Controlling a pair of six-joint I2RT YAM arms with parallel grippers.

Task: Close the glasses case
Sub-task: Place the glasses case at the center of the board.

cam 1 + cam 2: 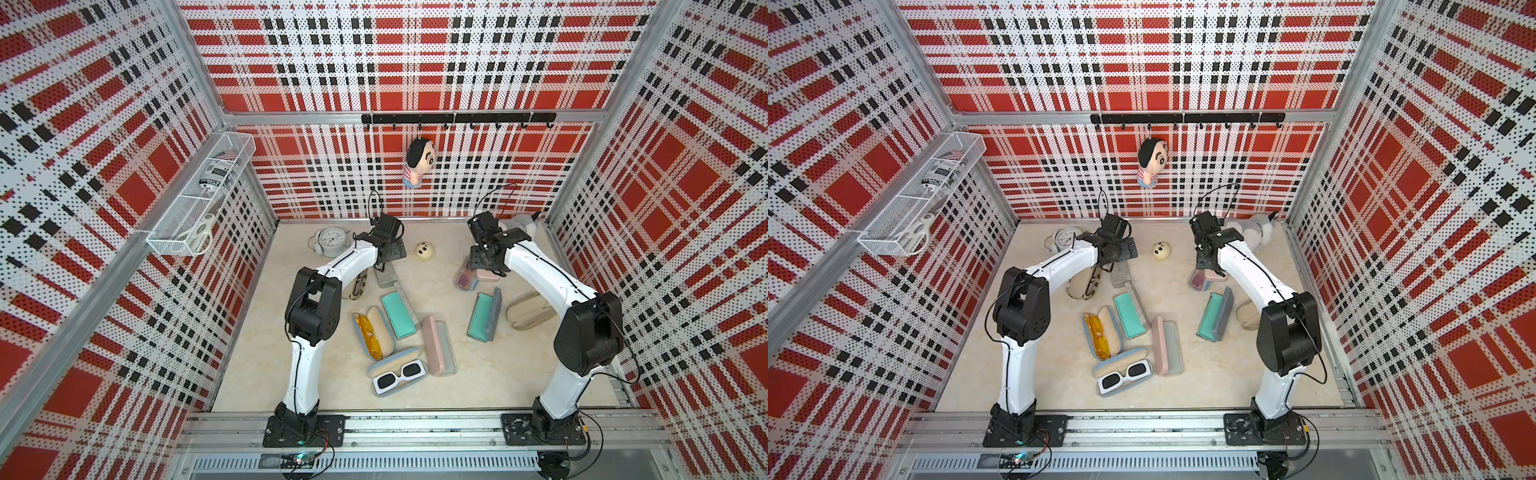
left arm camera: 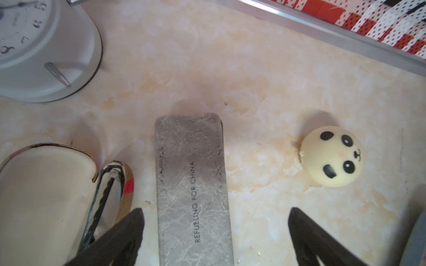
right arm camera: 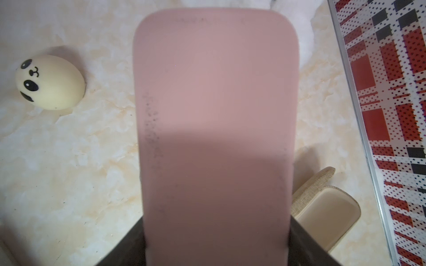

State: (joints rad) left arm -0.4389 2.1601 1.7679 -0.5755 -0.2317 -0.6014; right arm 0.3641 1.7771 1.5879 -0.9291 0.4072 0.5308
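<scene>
A pink glasses case (image 3: 214, 115) fills the right wrist view, and my right gripper (image 3: 216, 223) is shut on it, one black finger on each long side. In both top views this case (image 1: 468, 279) is held in the air above the back right of the table, beside a separate open case with something dark purple in it. My left gripper (image 2: 214, 209) hangs open over a closed grey marbled case (image 2: 191, 184), its fingers apart on either side and not touching. In a top view that grey case (image 1: 385, 276) is at the back centre-left.
A panda ball (image 1: 424, 251) lies between the arms, and a white alarm clock (image 1: 332, 241) stands at the back left. Several open cases lie mid-table: teal (image 1: 398, 313), teal-grey (image 1: 484, 316), yellow glasses (image 1: 372, 334), white sunglasses (image 1: 397, 374), pink-grey (image 1: 439, 351). Beige cases (image 1: 530, 316) (image 2: 41, 202) flank them.
</scene>
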